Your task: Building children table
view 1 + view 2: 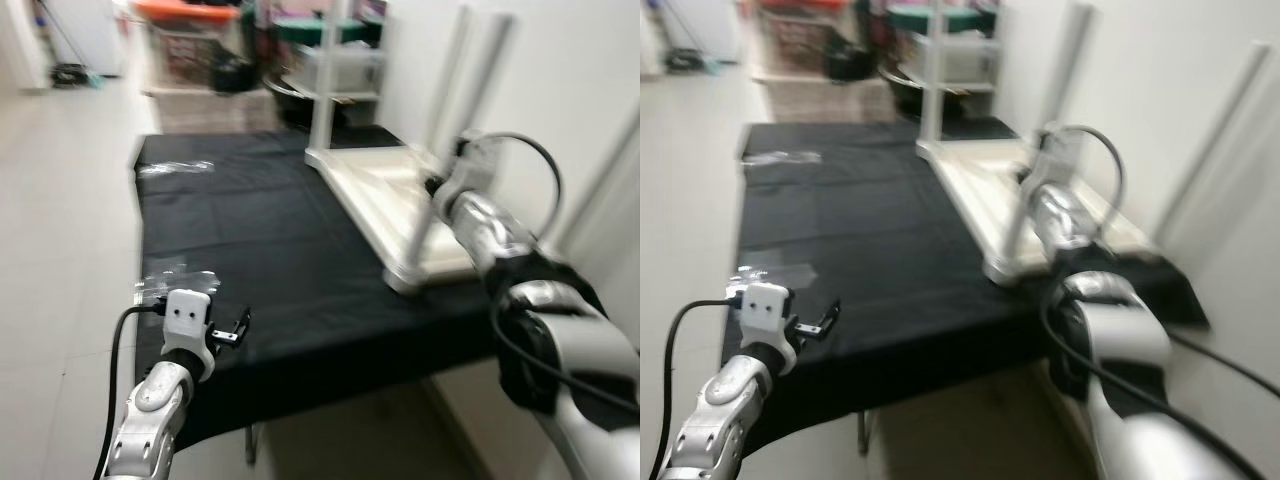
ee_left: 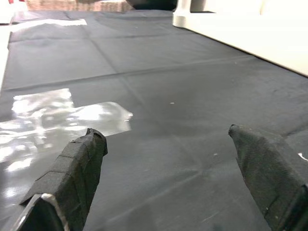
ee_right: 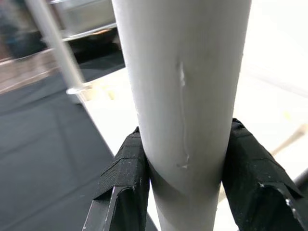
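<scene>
A children's table top (image 1: 400, 200) lies upside down on a black-covered work surface (image 1: 260, 260), its white legs pointing up, along the right side near a wall (image 1: 560, 90). The right gripper (image 3: 183, 168) is clamped around the near leg (image 1: 440, 180), its two black fingers (image 3: 125, 178) pressed to either side of the white tube. The left gripper (image 2: 168, 159) hovers with fingers spread wide apart over the near left part of the black cover, just beside a sheet of clear plastic (image 2: 57, 115).

The near corner of the table top sits close to the cover's near edge; a sideways pull on the held leg could likely tip the top or slide it off. A twist under so firm a grip might also strain the leg's joint. The head views are blurred, so the joint itself cannot be judged.

Open black cover stretches left and far of the table top, giving the left arm free room. The right arm works hemmed between wall and legs. Shelving and boxes (image 1: 190, 40) stand beyond the far edge.
</scene>
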`<state>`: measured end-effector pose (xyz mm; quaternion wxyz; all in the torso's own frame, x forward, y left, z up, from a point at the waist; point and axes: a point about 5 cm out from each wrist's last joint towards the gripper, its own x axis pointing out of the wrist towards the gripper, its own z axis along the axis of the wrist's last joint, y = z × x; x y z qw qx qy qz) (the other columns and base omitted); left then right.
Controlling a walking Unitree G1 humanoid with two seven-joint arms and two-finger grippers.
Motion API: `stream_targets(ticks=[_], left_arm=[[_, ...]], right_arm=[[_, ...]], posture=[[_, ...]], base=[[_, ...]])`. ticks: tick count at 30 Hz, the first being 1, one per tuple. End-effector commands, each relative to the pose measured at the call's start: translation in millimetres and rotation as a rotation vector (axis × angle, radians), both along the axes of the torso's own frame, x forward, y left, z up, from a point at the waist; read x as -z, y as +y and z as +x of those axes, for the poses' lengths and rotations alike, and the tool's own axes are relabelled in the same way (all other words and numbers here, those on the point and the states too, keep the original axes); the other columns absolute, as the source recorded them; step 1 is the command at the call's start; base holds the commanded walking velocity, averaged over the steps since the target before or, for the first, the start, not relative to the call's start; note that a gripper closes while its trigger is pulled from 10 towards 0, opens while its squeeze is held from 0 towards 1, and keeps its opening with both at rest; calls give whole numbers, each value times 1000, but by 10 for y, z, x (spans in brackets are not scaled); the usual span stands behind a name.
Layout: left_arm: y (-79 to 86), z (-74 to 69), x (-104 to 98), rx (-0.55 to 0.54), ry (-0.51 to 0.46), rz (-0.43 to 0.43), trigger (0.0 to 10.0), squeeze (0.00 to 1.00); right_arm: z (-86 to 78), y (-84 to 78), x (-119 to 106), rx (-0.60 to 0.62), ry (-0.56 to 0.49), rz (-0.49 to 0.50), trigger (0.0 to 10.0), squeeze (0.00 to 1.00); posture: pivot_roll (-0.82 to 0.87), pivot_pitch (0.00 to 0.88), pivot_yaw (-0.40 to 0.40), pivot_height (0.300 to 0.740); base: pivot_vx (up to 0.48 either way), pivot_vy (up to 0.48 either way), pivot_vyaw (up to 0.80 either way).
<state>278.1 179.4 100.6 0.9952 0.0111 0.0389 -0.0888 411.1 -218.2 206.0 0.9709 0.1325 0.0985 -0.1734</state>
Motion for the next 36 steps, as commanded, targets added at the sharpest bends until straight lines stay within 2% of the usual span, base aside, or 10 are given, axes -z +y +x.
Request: stream_targets(ticks=[1, 3, 4, 7, 8, 11, 14, 32, 34, 36], left_arm=[[-33, 4, 17, 10, 11, -1, 10000, 0], [-36, -10, 31, 5, 15, -6, 10000, 0], [-56, -29, 54, 9, 24, -12, 10000, 0], [-69, -36, 69, 13, 29, -15, 10000, 0], [-71, -25, 65, 17, 29, -15, 10000, 0], [-57, -1, 45, 14, 22, -14, 10000, 0], [-34, 25, 20, 9, 14, -12, 10000, 0], [-39, -7, 41, 16, 16, -6, 10000, 0], [-36, 6, 34, 17, 13, -4, 10000, 0], [-35, 9, 32, 17, 12, -2, 10000, 0]], right_arm=[[-186, -152, 494, 165, 180, 107, 0, 0], [-255, -66, 633, 215, 218, 105, 0, 0], [-295, 73, 682, 204, 239, 85, 10000, 0], [-300, 191, 612, 183, 191, 102, 10000, 0], [-244, 269, 440, 113, 112, 105, 10000, 1000], [-96, 363, 127, -83, -14, 120, 10000, 1000], [35, 351, -309, -298, -146, 49, 10000, 0], [-131, 133, -849, -1122, -288, -379, 10000, 0], [-106, 204, -784, -1139, -258, -356, 3137, 0], [-100, 227, -770, -1143, -254, -345, 3137, 0]], posture=[[48, 0, -119, 740], [45, 0, -110, 740], [33, 0, -99, 740], [32, 0, -99, 740], [30, 0, -100, 740], [30, 0, -105, 740], [30, 0, -105, 740], [35, 0, -113, 740], [45, 0, -119, 740], [45, 0, -119, 740]], base=[[0, 0, 0], [0, 0, 0], [0, 0, 0], [0, 0, 0], [0, 0, 0], [0, 0, 0], [0, 0, 0], [0, 0, 0], [0, 0, 0], [0, 0, 0]])
